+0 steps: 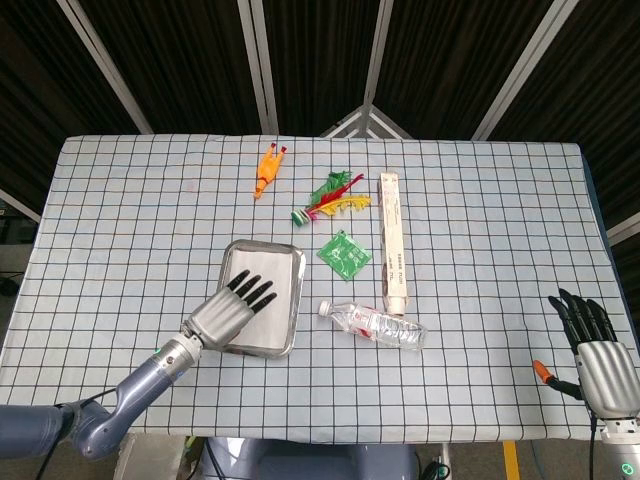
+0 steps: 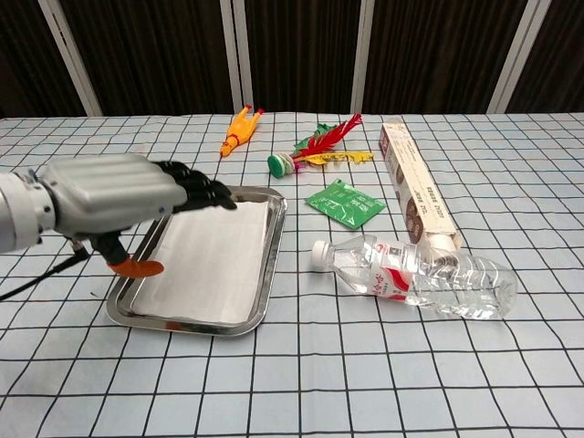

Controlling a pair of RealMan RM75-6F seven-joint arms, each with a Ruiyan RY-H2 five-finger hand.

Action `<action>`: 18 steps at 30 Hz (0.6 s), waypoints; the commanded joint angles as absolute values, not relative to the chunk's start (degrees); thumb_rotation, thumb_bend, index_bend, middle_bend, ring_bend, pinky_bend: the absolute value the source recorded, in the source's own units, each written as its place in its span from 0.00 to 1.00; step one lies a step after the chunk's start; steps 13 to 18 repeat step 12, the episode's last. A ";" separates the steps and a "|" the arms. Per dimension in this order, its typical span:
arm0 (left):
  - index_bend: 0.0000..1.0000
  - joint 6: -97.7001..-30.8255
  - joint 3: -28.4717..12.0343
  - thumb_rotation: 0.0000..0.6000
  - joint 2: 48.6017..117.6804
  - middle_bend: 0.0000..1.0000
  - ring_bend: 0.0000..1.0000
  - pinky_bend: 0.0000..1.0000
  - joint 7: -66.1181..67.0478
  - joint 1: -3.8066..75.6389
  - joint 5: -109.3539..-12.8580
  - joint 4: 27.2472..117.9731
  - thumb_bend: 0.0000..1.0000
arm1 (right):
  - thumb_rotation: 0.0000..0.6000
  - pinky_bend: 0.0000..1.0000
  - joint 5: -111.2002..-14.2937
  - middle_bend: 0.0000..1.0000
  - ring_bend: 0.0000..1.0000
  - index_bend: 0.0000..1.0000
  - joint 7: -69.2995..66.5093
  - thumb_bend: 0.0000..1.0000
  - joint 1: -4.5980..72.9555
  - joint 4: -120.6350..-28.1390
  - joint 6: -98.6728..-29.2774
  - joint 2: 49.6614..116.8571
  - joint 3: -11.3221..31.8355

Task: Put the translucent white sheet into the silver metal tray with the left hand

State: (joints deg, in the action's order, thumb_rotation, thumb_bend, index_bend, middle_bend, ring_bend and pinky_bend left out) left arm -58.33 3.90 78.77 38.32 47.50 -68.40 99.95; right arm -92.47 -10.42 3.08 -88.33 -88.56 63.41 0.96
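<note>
The translucent white sheet (image 2: 214, 258) lies flat inside the silver metal tray (image 2: 270, 265), which sits left of the table's middle (image 1: 293, 300). My left hand (image 2: 128, 199) hovers above the tray's near left part, fingers stretched out flat and apart, holding nothing; in the head view the left hand (image 1: 230, 310) covers much of the sheet (image 1: 275, 265). My right hand (image 1: 593, 355) hovers above the table's near right corner, fingers spread, empty, and is outside the chest view.
A clear water bottle (image 2: 415, 276) lies right of the tray. Behind it are a green packet (image 2: 345, 203), a long narrow box (image 2: 415, 195), a feathered shuttlecock (image 2: 315, 149) and an orange rubber chicken (image 2: 237, 130).
</note>
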 commanded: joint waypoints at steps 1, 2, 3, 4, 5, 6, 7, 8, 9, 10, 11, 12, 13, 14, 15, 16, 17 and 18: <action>0.00 -67.30 3.02 1.00 73.03 0.00 0.00 0.00 32.13 41.71 -72.25 104.93 0.10 | 1.00 0.01 -92.57 0.00 0.00 0.00 -10.37 0.29 3.03 -88.21 -88.73 63.42 0.98; 0.00 -69.38 3.28 1.00 72.36 0.00 0.00 0.00 31.14 40.20 -72.63 105.47 0.07 | 1.00 0.01 -92.61 0.00 0.00 0.00 -10.22 0.29 3.03 -88.14 -88.80 63.45 1.00; 0.00 -72.40 3.78 1.00 71.61 0.00 0.00 0.00 29.93 37.94 -73.23 105.98 0.06 | 1.00 0.01 -92.71 0.00 0.00 0.00 -9.98 0.29 3.00 -88.04 -88.94 63.50 1.01; 0.00 -74.50 4.34 1.00 71.15 0.00 0.00 0.00 28.93 36.20 -73.64 106.24 0.05 | 1.00 0.01 -92.80 0.00 0.00 0.00 -9.74 0.29 3.00 -87.96 -89.04 63.54 1.03; 0.00 -77.03 5.20 1.00 70.58 0.00 0.00 0.00 27.61 33.95 -73.90 106.56 0.04 | 1.00 0.01 -92.90 0.00 0.00 0.00 -9.46 0.29 2.99 -87.87 -89.18 63.61 1.06; 0.00 -79.32 6.14 1.00 70.19 0.00 0.00 0.00 26.59 31.98 -74.82 106.63 0.03 | 1.00 0.01 -93.00 0.00 0.00 0.00 -9.19 0.29 2.98 -87.81 -89.30 63.68 1.08; 0.00 -81.70 7.22 1.00 69.88 0.00 0.00 0.00 25.82 30.00 -76.12 106.29 0.02 | 1.00 0.01 -93.08 0.00 0.00 0.00 -8.93 0.29 2.98 -87.76 -89.38 63.77 1.09; 0.00 -83.84 8.14 1.00 69.76 0.00 0.00 0.00 25.25 28.28 -77.48 105.68 0.02 | 1.00 0.01 -93.11 0.00 0.00 0.00 -8.72 0.29 2.98 -87.72 -89.43 63.84 1.12; 0.00 -86.65 9.38 1.00 69.90 0.00 0.00 0.00 24.37 25.91 -79.44 104.51 0.01 | 1.00 0.01 -93.18 0.00 0.00 0.00 -8.31 0.29 3.01 -87.65 -89.48 63.97 1.16; 0.00 -88.14 10.11 1.00 70.06 0.00 0.00 0.00 23.72 24.53 -80.57 103.71 0.00 | 1.00 0.01 -93.24 0.00 0.00 0.00 -8.06 0.29 3.04 -87.62 -89.50 64.04 1.17; 0.00 -90.27 11.29 1.00 70.31 0.00 0.00 0.00 22.67 22.23 -81.64 102.49 0.00 | 1.00 0.01 -93.31 0.00 0.00 0.00 -7.70 0.29 3.05 -87.56 -89.50 64.13 1.16; 0.00 -91.38 11.83 1.00 70.55 0.00 0.00 0.00 21.97 21.01 -82.36 101.68 0.00 | 1.00 0.01 -93.34 0.00 0.00 0.00 -7.54 0.29 3.05 -87.54 -89.52 64.19 1.15; 0.00 -91.38 11.83 1.00 70.55 0.00 0.00 0.00 21.97 21.01 -82.36 101.68 0.00 | 1.00 0.01 -93.34 0.00 0.00 0.00 -7.54 0.29 3.05 -87.54 -89.52 64.19 1.15; 0.00 -91.38 11.83 1.00 70.55 0.00 0.00 0.00 21.97 21.01 -82.36 101.68 0.00 | 1.00 0.01 -93.34 0.00 0.00 0.00 -7.54 0.29 3.05 -87.54 -89.52 64.19 1.15; 0.00 -91.38 11.83 1.00 70.55 0.00 0.00 0.00 21.97 21.01 -82.36 101.68 0.00 | 1.00 0.01 -93.34 0.00 0.00 0.00 -7.54 0.29 3.05 -87.54 -89.52 64.19 1.15; 0.00 -91.38 11.83 1.00 70.55 0.00 0.00 0.00 21.97 21.01 -82.36 101.68 0.00 | 1.00 0.01 -93.34 0.00 0.00 0.00 -7.54 0.29 3.05 -87.54 -89.52 64.19 1.15; 0.00 -91.38 11.83 1.00 70.55 0.00 0.00 0.00 21.97 21.01 -82.36 101.68 0.00 | 1.00 0.01 -93.34 0.00 0.00 0.00 -7.54 0.29 3.05 -87.54 -89.52 64.19 1.15; 0.00 -91.38 11.83 1.00 70.55 0.00 0.00 0.00 21.97 21.01 -82.36 101.68 0.00 | 1.00 0.01 -93.34 0.00 0.00 0.00 -7.54 0.29 3.05 -87.54 -89.52 64.19 1.15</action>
